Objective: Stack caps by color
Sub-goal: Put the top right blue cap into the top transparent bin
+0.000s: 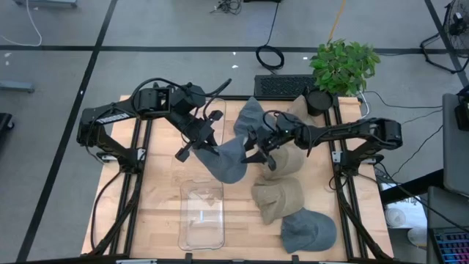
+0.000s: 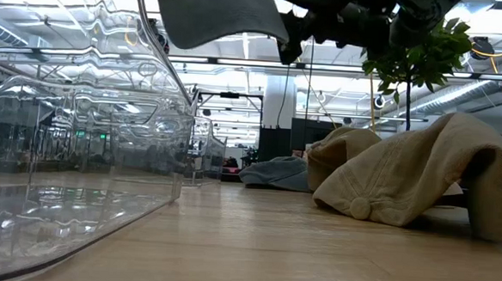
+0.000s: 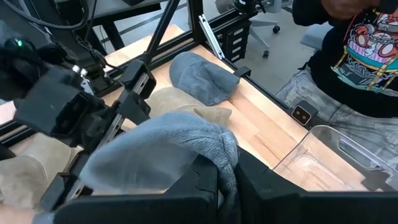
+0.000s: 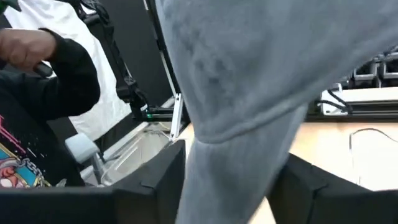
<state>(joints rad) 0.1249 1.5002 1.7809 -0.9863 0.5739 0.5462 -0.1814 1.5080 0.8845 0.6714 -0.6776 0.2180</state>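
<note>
My table (image 1: 161, 198) is pale wood planks framed by black rails. Around it lies a grey floor (image 1: 168, 29) crossed by dark lines. A leafy green potted plant (image 1: 343, 66) stands at the far edge, beside a black keyboard (image 1: 282, 86), with a coiled black cable (image 1: 270, 56) on the floor beyond. Across the table at its own height, a long hall (image 2: 235, 114) opens, lit by ceiling strip lights. A person in a black printed shirt (image 3: 367, 50) stands just beside the table.
</note>
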